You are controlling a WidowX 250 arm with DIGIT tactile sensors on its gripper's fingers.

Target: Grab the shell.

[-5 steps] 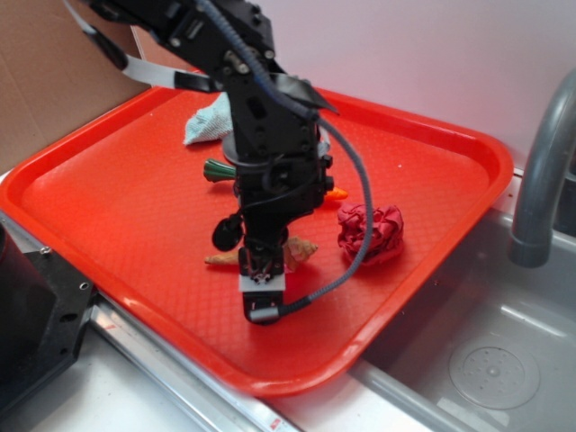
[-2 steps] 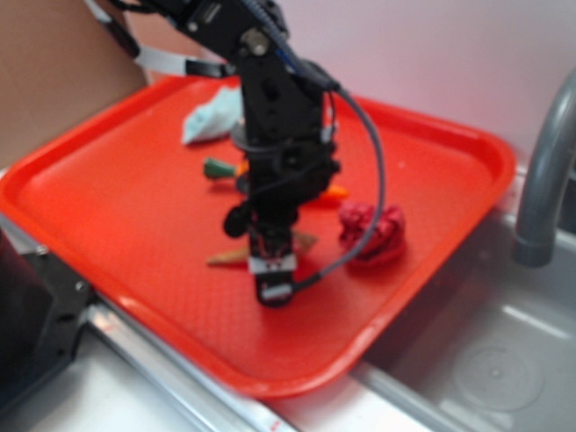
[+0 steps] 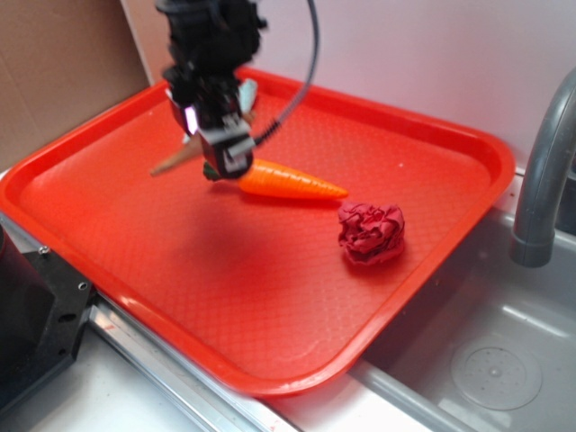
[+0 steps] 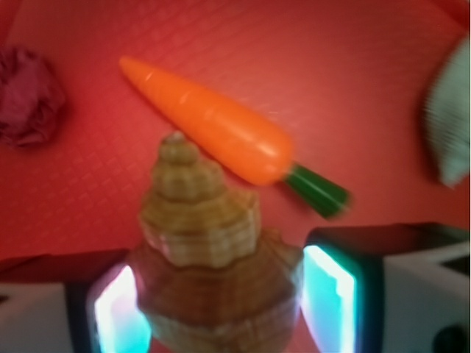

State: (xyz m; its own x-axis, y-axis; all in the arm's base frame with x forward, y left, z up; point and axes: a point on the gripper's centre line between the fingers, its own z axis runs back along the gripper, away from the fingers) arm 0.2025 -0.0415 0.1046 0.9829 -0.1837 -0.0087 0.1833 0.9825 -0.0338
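Tan, ridged shell (image 4: 210, 272) is sitting clamped between the two fingers of the gripper (image 3: 216, 148), spire pointing forward, above the red tray (image 3: 270, 342). Its thin tail is probably the blurred sliver poking out leftward in the exterior view. Below, a carrot (image 3: 290, 183) is lying on the tray, with a cloth ball (image 3: 370, 233) near its tip.

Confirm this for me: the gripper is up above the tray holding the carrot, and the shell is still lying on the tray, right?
No, swap them. The wrist view shows the gripper shut on the shell, and the carrot lies on the red tray below. The gripper is indeed raised above the tray.
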